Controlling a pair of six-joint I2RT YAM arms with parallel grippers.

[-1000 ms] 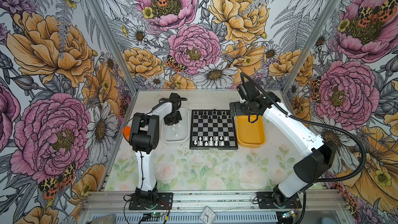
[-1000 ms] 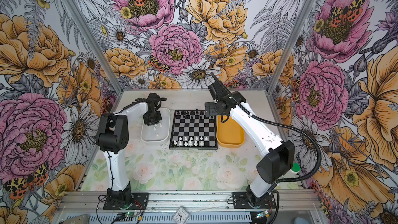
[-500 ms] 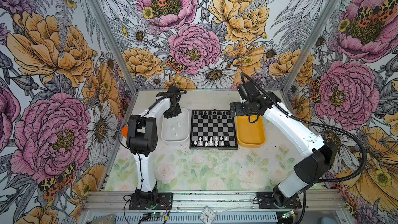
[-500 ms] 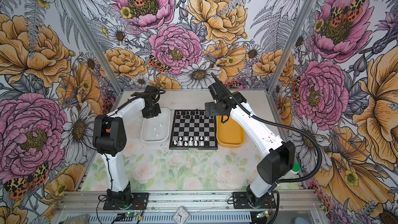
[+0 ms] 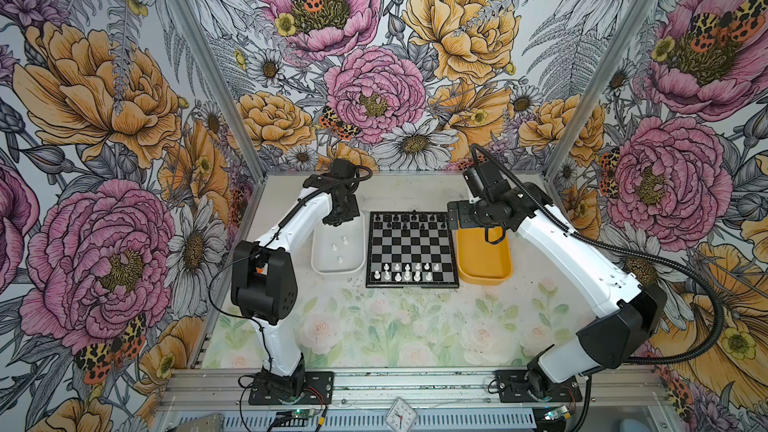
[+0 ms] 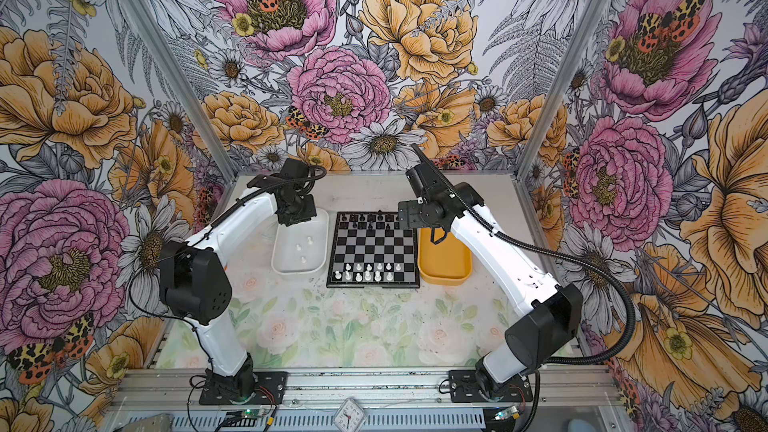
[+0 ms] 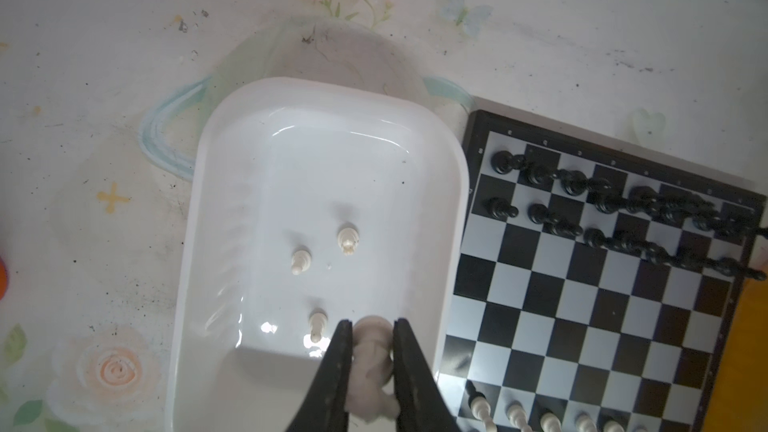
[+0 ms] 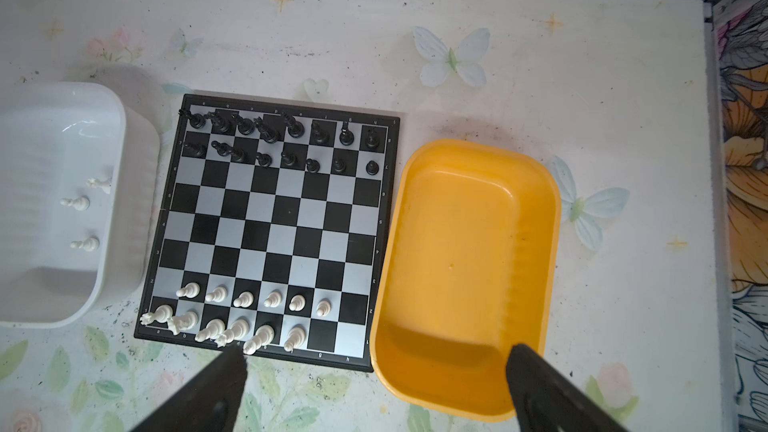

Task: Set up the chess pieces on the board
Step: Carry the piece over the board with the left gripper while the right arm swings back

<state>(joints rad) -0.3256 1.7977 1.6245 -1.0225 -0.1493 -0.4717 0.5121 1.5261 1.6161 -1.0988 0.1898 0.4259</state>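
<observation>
— Two arms in both top views; where do the tools sit?
— The left gripper [image 5: 338, 220] hangs over the far end of the rectangular white plastic tray [image 5: 320, 259], just left of the square black-and-silver checkered chessboard [image 5: 411, 249]. The right gripper [image 5: 494, 236] hangs over the far end of the rectangular yellow plastic tray [image 5: 484, 274], just right of the board. Both are too small there to judge the grip.
— And the chessmen?
— Small black chessmen [image 5: 405, 226] fill the two far rows, and small white chessmen [image 5: 407, 272] stand in the two near rows.
— Left wrist view?
— Its fingers [image 7: 340, 351] are nearly closed, pinching a tall white chess piece [image 7: 370, 367] over the white tray. Three small white pieces [image 7: 318, 324] rest apart from it on the tray floor.
— Right wrist view?
— The jaws are spread fully wide. One finger [image 8: 224, 380] shows against the floral mat [image 8: 291, 401], the other against the yellow tray. The white chessmen stand six to a row.
</observation>
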